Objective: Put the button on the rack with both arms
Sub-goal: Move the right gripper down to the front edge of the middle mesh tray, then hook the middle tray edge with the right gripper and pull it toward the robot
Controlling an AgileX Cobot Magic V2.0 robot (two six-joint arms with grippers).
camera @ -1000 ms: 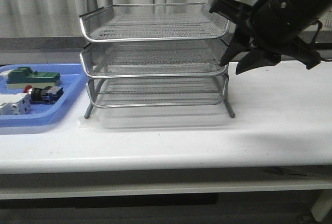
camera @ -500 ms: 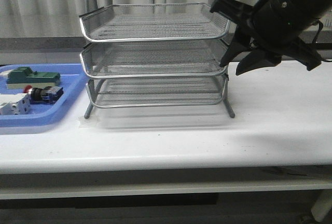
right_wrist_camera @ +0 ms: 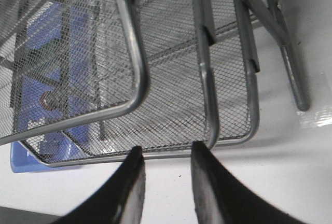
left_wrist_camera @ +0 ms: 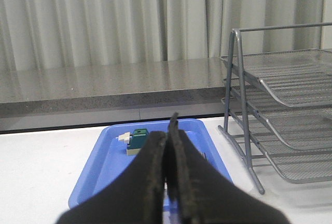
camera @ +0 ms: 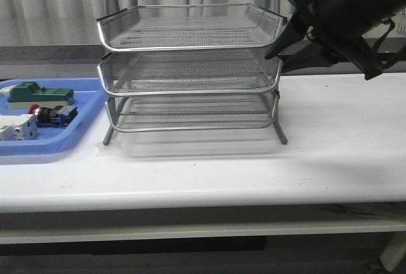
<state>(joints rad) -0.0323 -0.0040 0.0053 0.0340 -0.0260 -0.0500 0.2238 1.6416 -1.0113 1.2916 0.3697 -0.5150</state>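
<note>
Beside the wire-mesh rack (camera: 190,71), right fingers (right_wrist_camera: 205,182) spread, empty; left fingers (left_wrist_camera: 155,177) clenched.

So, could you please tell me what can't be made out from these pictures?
- Button: small in the front view; its rear details are unreadable.
- Button in the left wrist view: hidden behind the shut left gripper.
- Right gripper: in the front view, whether it touches the rack is unclear.
</note>
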